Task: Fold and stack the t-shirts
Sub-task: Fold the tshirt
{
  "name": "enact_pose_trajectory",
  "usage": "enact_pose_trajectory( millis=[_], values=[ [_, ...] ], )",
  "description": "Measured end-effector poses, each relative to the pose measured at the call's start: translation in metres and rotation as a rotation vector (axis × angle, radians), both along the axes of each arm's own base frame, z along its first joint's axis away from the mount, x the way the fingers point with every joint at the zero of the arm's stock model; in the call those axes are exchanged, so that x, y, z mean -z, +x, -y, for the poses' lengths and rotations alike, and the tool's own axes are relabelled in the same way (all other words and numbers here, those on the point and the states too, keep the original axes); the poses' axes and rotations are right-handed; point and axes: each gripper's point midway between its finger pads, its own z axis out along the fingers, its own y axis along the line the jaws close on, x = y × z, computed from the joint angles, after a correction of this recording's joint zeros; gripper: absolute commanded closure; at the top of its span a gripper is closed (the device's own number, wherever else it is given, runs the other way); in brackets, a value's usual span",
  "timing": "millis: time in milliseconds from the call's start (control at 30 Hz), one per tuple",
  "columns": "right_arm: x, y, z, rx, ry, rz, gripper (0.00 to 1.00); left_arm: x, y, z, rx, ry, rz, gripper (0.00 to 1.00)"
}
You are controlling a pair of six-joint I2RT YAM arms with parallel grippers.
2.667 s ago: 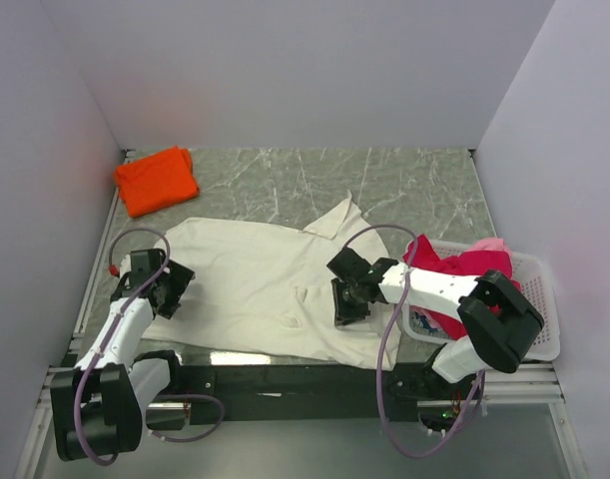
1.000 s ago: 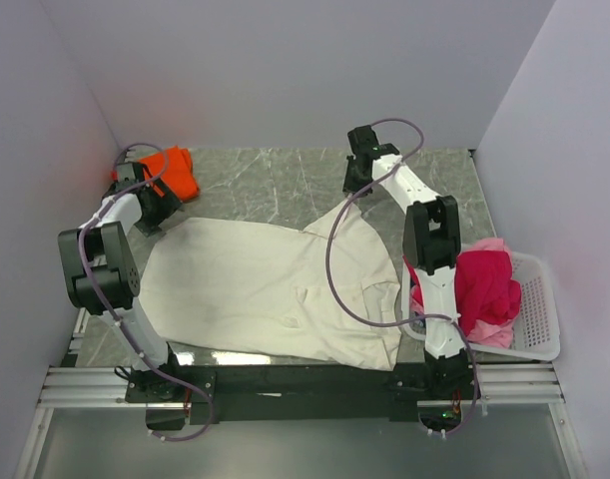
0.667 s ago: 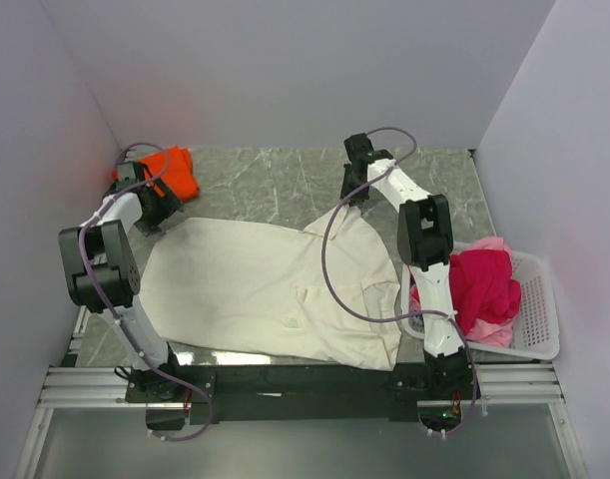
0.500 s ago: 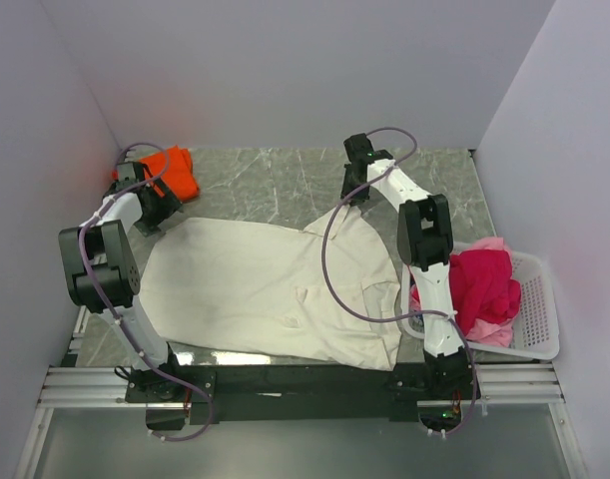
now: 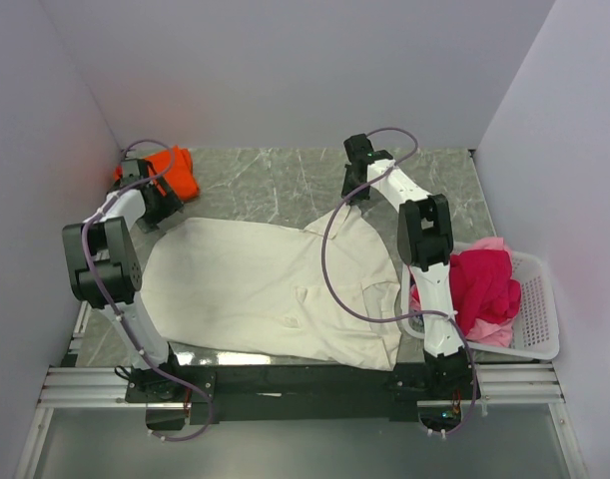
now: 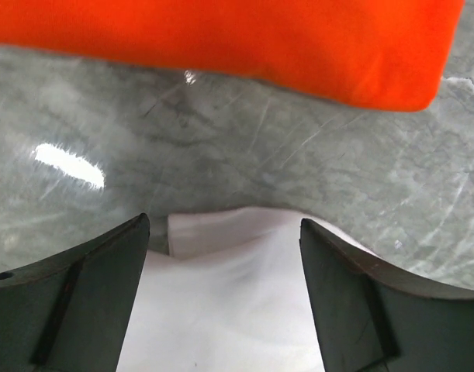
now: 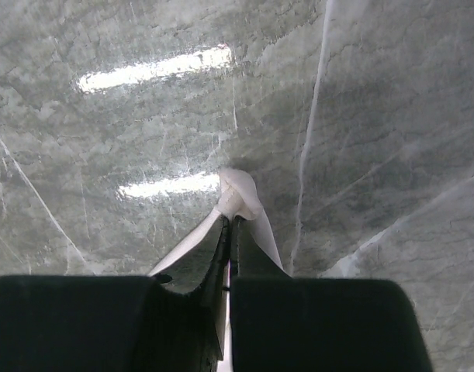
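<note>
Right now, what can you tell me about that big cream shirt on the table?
The cream t-shirt is soft, slightly wrinkled cloth spread flat on the marble table. The right hand pinches its far right tip; the left hand hangs open over its far left corner, near the orange t-shirt.

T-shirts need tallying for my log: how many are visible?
4: cream spread mid-table; orange folded far left; crimson and pink heaped in the basket, where others may hide.

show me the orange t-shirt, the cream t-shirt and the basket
orange t-shirt [image 5: 182,172], top external view, its uncovered right part
cream t-shirt [image 5: 250,284], top external view, middle of its body
basket [image 5: 540,304], top external view, bare lattice at right end
</note>
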Motion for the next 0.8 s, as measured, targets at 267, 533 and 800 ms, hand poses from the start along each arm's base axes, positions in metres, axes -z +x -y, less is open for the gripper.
enact_pose_trajectory(
  millis=[267,533,800],
  values=[
    [-0.007,-0.002,0.001,0.005,0.004,0.001,1.0,0.007,0.024,0.015,0.08,0.114,-0.028,0.25],
    [-0.031,-0.003,0.001,0.004,0.023,0.032,1.0,0.022,0.015,0.013,0.097,0.123,-0.088,0.32],
    [-0.032,-0.004,-0.001,0.007,0.041,0.025,1.0,0.033,0.005,0.019,0.117,0.098,-0.115,0.35]
  ],
)
